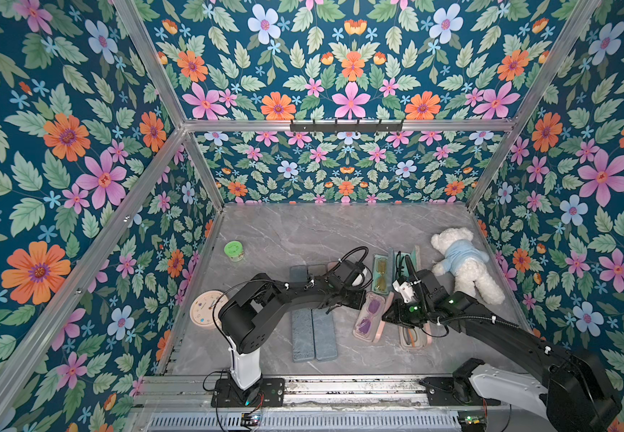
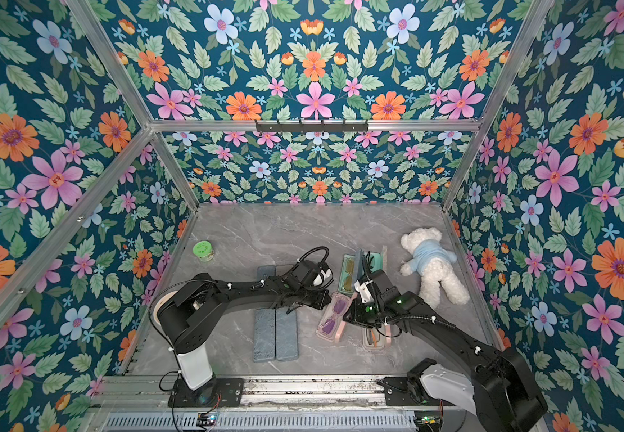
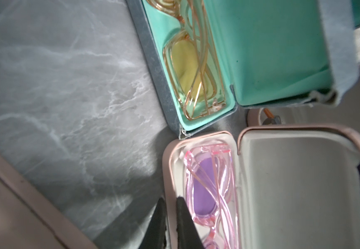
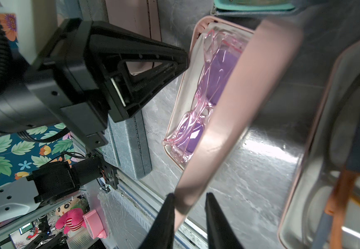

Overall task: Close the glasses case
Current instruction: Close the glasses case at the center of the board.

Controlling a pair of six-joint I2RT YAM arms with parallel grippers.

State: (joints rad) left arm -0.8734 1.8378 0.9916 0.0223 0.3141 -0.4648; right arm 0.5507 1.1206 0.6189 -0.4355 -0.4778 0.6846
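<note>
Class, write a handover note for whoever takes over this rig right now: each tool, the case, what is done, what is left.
Left tool: part open, astride the rim of the pink case.
Right tool: astride the edge of the open lid; whether it grips is unclear.
Pink glasses lie inside the case.
Done: both tools in place.
Left to do: fold the lid down until the case is closed.

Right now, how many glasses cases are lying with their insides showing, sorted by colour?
Blue-grey hard glasses cases with teal lining: 2
Pink hard glasses cases with pale grey lining: 2
Total: 4
</note>
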